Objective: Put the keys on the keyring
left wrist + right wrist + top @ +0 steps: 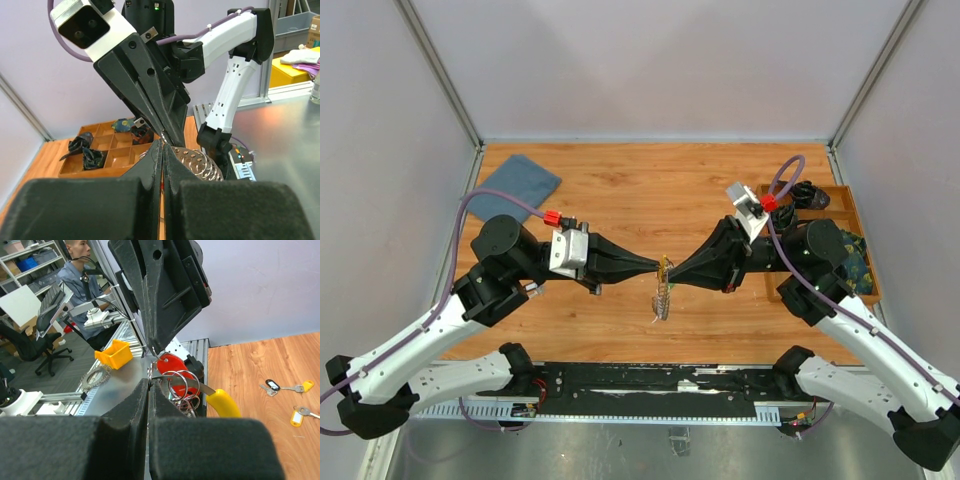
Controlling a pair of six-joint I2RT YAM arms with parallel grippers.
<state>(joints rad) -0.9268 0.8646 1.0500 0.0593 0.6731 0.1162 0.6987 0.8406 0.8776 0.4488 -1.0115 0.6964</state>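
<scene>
My left claw point(162, 146) and right claw point(149, 384) meet tip to tip over the middle of the table point(620, 190). Each is pressed together on the keyring point(662, 288), which hangs between them with its coil of metal rings dangling. Procedure: hold one claw firm on the wire and release only the other, slowly, so the bunch neither swings nor drops. Farther out, several loose keys point(272, 386) lie on the wood, well apart from the ring. Lift one by its tag, then line its hole up with the wire.
</scene>
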